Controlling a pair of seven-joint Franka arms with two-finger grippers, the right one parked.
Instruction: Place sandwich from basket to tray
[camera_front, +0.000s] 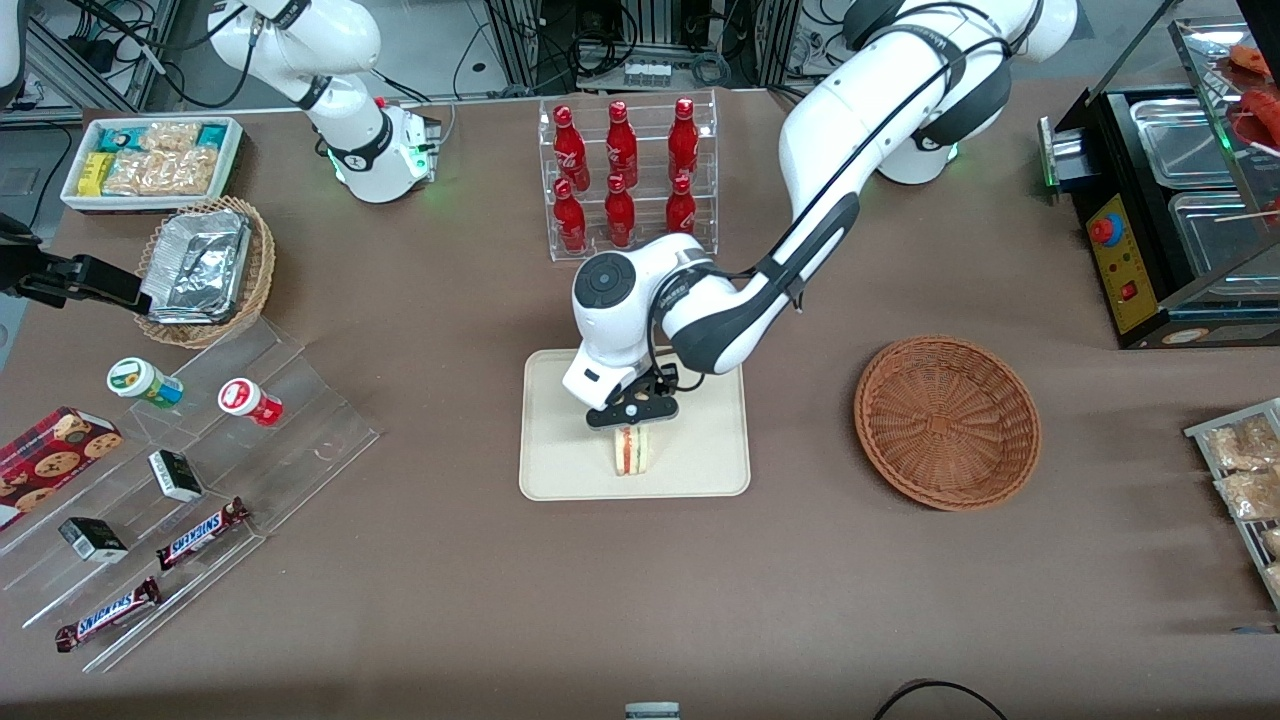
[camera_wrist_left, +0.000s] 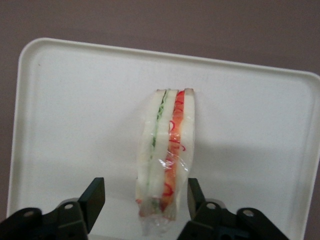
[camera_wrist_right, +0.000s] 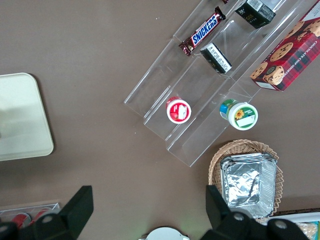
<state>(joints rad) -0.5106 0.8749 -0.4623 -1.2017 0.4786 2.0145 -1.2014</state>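
Observation:
The sandwich (camera_front: 632, 452) stands on its edge on the cream tray (camera_front: 560, 470), near the middle, with red and green filling showing. My left gripper (camera_front: 632, 422) is right above it. In the left wrist view the fingers (camera_wrist_left: 95, 195) straddle the wrapped sandwich (camera_wrist_left: 167, 150) on the tray (camera_wrist_left: 65, 100). One finger is clearly apart from it and the other is close beside it, so the gripper is open. The reddish-brown basket (camera_front: 947, 420) sits empty beside the tray, toward the working arm's end. The tray's corner also shows in the right wrist view (camera_wrist_right: 22, 120).
A clear rack of red bottles (camera_front: 625, 175) stands farther from the front camera than the tray. A stepped acrylic shelf with snacks (camera_front: 180, 470), a tan wicker basket with foil containers (camera_front: 205, 270) and a white snack bin (camera_front: 150, 160) lie toward the parked arm's end. A black appliance (camera_front: 1170, 200) stands toward the working arm's end.

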